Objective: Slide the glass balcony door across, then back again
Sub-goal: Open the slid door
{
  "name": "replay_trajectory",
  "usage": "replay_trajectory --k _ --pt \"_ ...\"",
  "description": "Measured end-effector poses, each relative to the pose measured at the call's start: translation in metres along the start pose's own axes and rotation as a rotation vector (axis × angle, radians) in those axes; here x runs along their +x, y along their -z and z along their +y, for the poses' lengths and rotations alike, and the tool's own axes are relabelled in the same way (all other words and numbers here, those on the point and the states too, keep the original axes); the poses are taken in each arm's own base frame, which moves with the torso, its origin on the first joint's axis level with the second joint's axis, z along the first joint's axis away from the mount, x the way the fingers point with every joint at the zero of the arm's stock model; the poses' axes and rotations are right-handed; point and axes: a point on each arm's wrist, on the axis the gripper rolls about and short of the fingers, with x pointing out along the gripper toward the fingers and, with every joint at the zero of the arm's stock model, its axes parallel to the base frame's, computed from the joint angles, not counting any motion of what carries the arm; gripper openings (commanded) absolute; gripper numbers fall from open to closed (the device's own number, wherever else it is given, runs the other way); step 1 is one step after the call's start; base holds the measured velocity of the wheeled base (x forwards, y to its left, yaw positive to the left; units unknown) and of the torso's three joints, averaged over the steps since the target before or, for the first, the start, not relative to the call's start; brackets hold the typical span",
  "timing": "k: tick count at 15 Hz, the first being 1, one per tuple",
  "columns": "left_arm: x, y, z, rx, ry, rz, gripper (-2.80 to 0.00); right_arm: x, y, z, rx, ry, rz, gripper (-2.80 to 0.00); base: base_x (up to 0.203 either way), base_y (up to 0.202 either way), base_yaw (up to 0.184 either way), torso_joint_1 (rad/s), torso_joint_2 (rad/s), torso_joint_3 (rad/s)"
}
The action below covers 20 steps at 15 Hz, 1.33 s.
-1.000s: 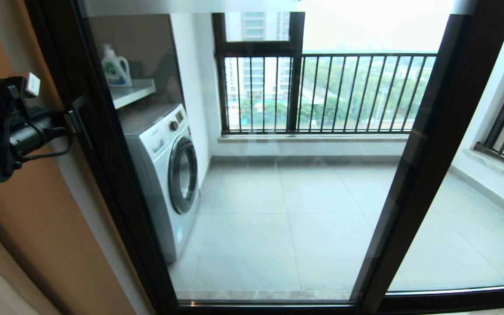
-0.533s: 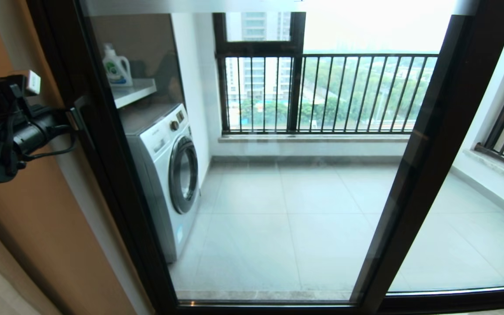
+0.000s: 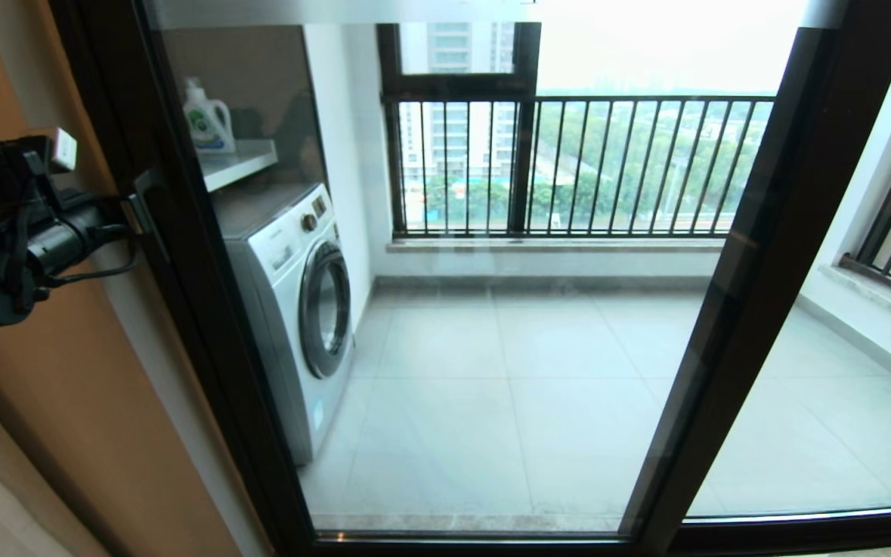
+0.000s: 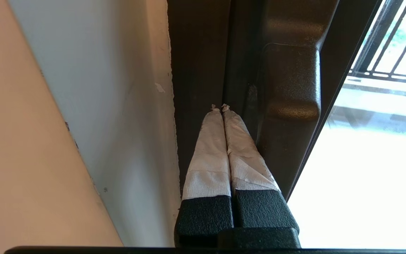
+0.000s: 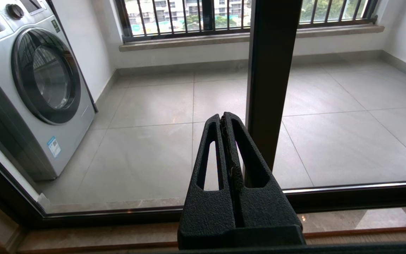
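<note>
Left gripper point(image 4: 222, 107), with its white-taped fingers pinched together and nothing between them, has its tips poked into the groove just beside the narrow dark handle point(image 4: 289, 84) on the left stile of the tall glass balcony door in the slim dark brown-black frame point(image 3: 182, 255). That stile sits right against the beige wall point(image 3: 51, 402). Right gripper point(image 5: 224, 120) is closed too, empty, low near the sill.

I see a pale tiled balcony floor point(image 3: 507, 402) in bright daylight. At nine o'clock stands a white washing machine point(image 3: 298, 309), a shelf point(image 3: 237, 164) with a detergent bottle point(image 3: 207, 117) above it. At twelve o'clock, the black-barred railing window point(image 3: 569, 162); a tan wall point(image 3: 51, 402) at eight.
</note>
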Motion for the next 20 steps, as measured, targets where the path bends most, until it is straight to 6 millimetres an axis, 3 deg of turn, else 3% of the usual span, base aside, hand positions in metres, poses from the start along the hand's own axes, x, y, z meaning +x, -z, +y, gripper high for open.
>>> replay_trajectory --k 20 --pt "0.000 -0.016 -0.002 0.002 -0.018 -0.052 -2.80 0.000 0.000 0.000 0.000 0.000 0.000 -2.80 0.000 0.000 0.000 0.000 0.00 0.000"
